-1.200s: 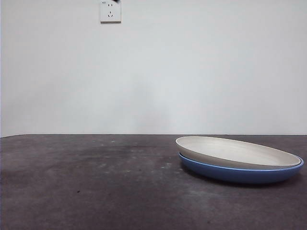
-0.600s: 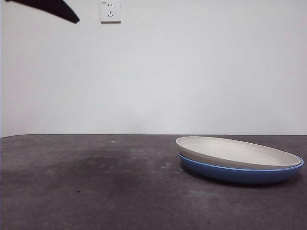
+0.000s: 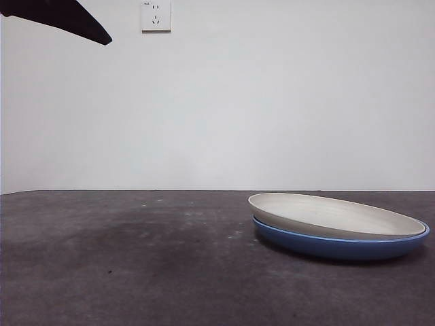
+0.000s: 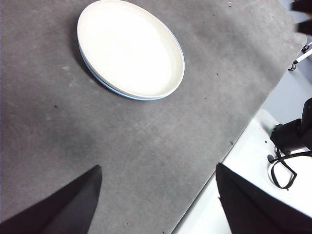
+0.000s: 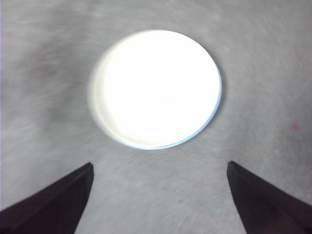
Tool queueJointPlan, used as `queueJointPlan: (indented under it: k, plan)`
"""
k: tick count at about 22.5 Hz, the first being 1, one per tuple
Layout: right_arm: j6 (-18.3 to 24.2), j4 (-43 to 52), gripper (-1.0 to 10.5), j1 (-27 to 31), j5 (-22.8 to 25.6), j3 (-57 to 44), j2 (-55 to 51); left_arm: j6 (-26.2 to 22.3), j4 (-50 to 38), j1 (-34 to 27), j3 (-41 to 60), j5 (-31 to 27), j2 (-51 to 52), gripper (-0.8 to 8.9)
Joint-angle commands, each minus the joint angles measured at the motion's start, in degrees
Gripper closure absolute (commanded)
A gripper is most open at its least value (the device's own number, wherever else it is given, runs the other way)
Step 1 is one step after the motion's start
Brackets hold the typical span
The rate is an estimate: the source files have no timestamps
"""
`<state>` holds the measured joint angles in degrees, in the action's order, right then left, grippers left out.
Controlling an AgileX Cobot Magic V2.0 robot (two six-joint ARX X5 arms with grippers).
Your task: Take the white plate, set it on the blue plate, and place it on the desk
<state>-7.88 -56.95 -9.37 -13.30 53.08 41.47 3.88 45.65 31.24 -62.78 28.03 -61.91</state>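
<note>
The white plate [image 3: 333, 212] lies stacked in the blue plate [image 3: 340, 247] on the dark grey desk [image 3: 136, 272], at the right of the front view. In the left wrist view the white plate [image 4: 129, 46] sits far off, with a thin blue rim [image 4: 115, 89] showing beneath it; my left gripper [image 4: 158, 168] is open and empty, high above the desk. In the blurred right wrist view my right gripper [image 5: 160, 165] is open and empty above the white plate [image 5: 156, 87], with the blue rim [image 5: 217, 105] at its edge.
A black arm tip [image 3: 81, 24] shows at the top left corner of the front view; I cannot tell which arm it is. A wall socket [image 3: 156, 15] is on the back wall. The desk's edge [image 4: 234, 146] and a white surface with black cables show in the left wrist view.
A black arm tip has come into the top left corner of the front view and dropped slightly. The stacked plates have not moved.
</note>
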Motion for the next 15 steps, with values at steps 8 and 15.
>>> queueJointPlan:
  k: [8,15]
  plan:
    - [-5.3,18.6,5.3,2.2,0.2,-8.8,18.2,-0.9,-0.2,0.4,-0.6,0.3,-0.2,4.42]
    - [-5.2,25.8,5.8,5.2,-2.7,-8.8,29.5,-0.9,-0.3,0.4,-0.6,0.3,-0.3,4.43]
